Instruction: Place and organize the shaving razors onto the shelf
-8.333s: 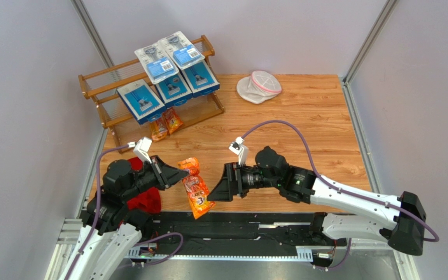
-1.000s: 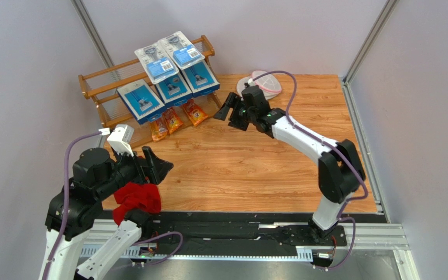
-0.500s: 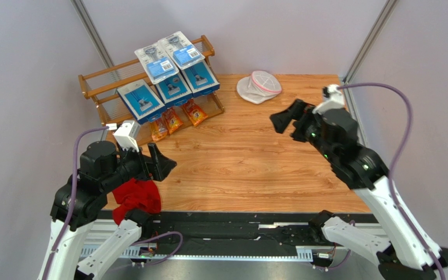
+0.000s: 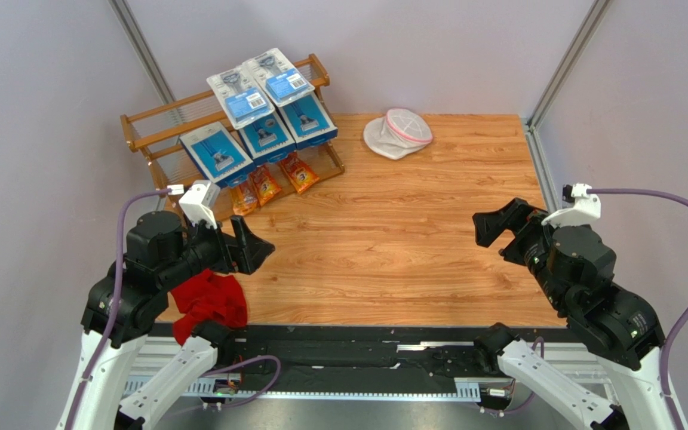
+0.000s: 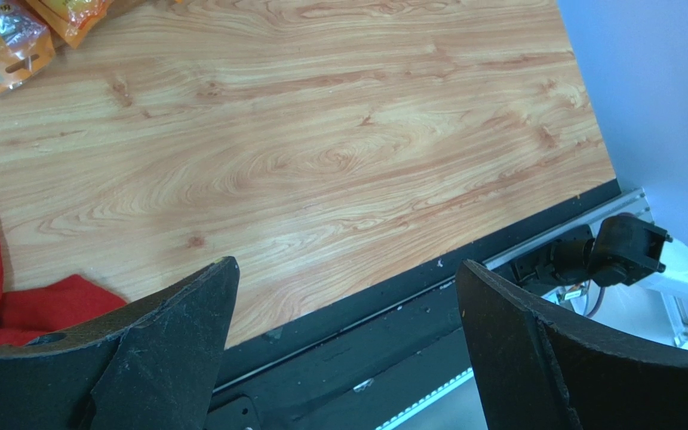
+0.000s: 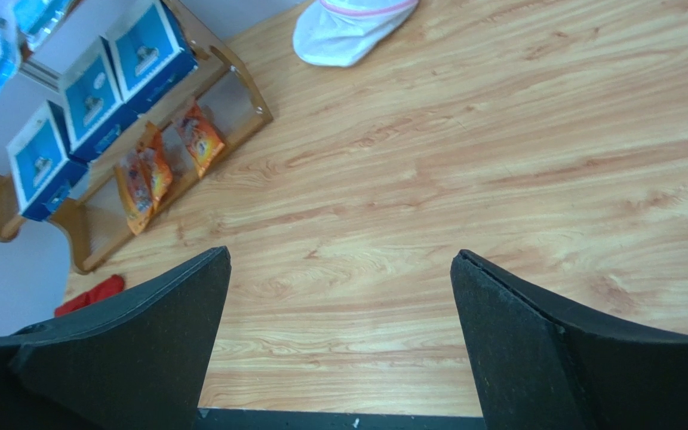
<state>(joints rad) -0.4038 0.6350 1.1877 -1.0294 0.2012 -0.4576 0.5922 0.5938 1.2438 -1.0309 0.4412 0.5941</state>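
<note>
Left fingers [image 5: 168, 358] and right fingers [image 6: 545, 358] gape wide, empty. Razors [image 4: 217, 154] crowd the shelf [image 4: 164, 112]; tilted top packs [image 4: 247, 98] may slide off if nudged.

Blue boxes [image 4: 265, 136] and blister packs [image 4: 251, 93] lean on the brown shelf [image 4: 161, 113], three orange bags [image 4: 269, 184] standing below.

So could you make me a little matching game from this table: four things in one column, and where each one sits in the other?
Things:
1. blister packs
2. orange bags
3. red cloth
4. white pouch

Places:
A. near edge, left side
B. top of the shelf
C. far side, right of the shelf
D. low on the shelf, under the blue boxes

Pairs: 1-B, 2-D, 3-A, 4-C
</note>
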